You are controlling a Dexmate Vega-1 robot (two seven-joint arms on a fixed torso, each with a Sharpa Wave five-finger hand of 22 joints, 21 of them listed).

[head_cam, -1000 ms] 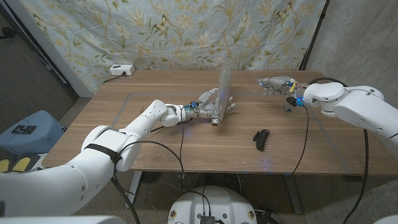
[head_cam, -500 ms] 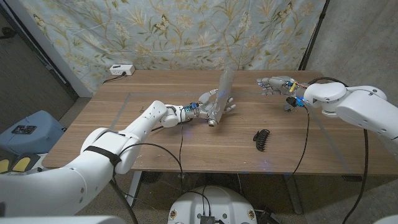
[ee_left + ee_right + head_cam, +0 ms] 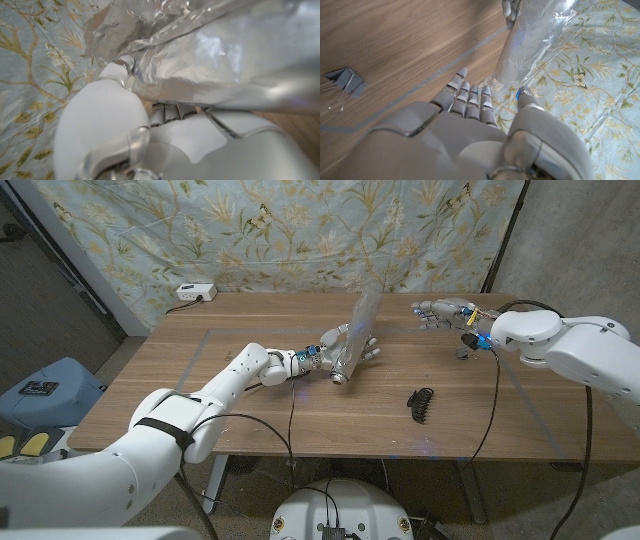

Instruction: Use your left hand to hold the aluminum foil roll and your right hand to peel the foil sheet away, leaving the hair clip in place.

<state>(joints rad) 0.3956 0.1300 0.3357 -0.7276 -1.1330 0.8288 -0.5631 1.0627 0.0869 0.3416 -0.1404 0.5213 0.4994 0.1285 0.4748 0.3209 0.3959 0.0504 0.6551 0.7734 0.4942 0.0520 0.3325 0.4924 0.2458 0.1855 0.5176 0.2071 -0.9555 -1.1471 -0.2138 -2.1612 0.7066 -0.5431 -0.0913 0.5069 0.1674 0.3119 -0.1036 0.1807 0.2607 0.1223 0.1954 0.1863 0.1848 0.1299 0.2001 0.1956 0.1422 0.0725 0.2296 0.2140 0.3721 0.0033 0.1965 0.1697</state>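
While the left hand [image 3: 340,352] grips the tilted aluminum foil roll [image 3: 354,335], we note the right hand [image 3: 438,311] apart, fingers loosely extended, holding nothing; hair clip [image 3: 421,403] lies nearby.

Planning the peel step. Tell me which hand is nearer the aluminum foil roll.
Left. The left hand grips the aluminum foil roll at its lower end, holding it tilted above the table. The right hand hovers open off to the roll's right, apart from it.
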